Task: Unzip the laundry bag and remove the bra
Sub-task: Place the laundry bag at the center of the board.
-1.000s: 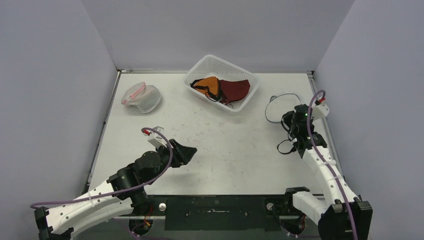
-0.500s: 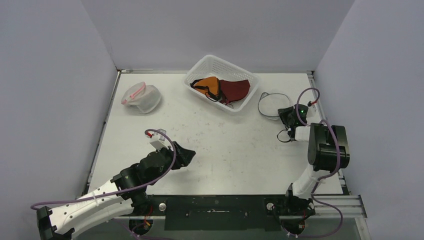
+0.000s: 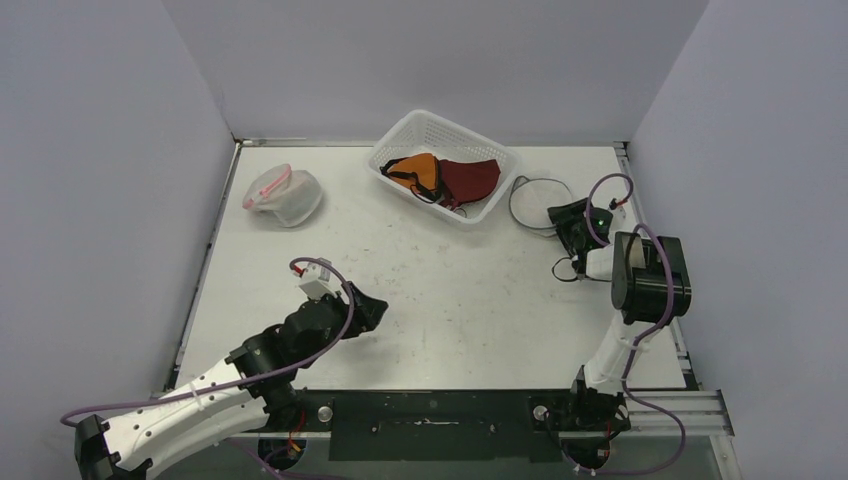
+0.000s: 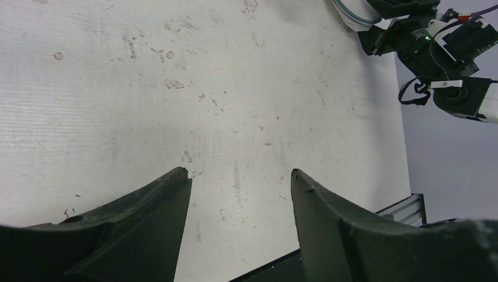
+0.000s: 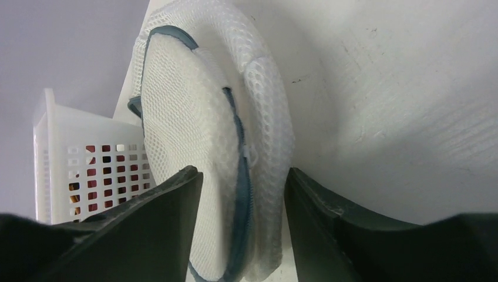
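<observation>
A white mesh laundry bag [image 5: 188, 117] with a blue-grey zipper lies flat on the table, just right of the basket [image 3: 440, 118]. From above the laundry bag [image 3: 535, 203] shows as a thin dark ring. My right gripper [image 3: 562, 216] is at the bag's near right edge. In the wrist view the right gripper [image 5: 242, 170] is open, its jaws straddling the zippered edge. An orange bra [image 3: 418, 172] and a dark red bra [image 3: 470, 178] lie in the basket. My left gripper [image 3: 372, 308] hovers open over bare table, and the left gripper [image 4: 239, 171] holds nothing.
A second mesh bag with pink trim [image 3: 283, 195] sits at the back left. The white basket [image 5: 64, 170] stands close to the left of the right gripper's bag. Grey walls enclose the table on three sides. The right arm [image 4: 434, 41] shows at the far edge of the left wrist view.
The right arm swung round and carried the blue-trimmed bag left toward the basket, then its jaws opened off it. The left arm drew back slightly.
</observation>
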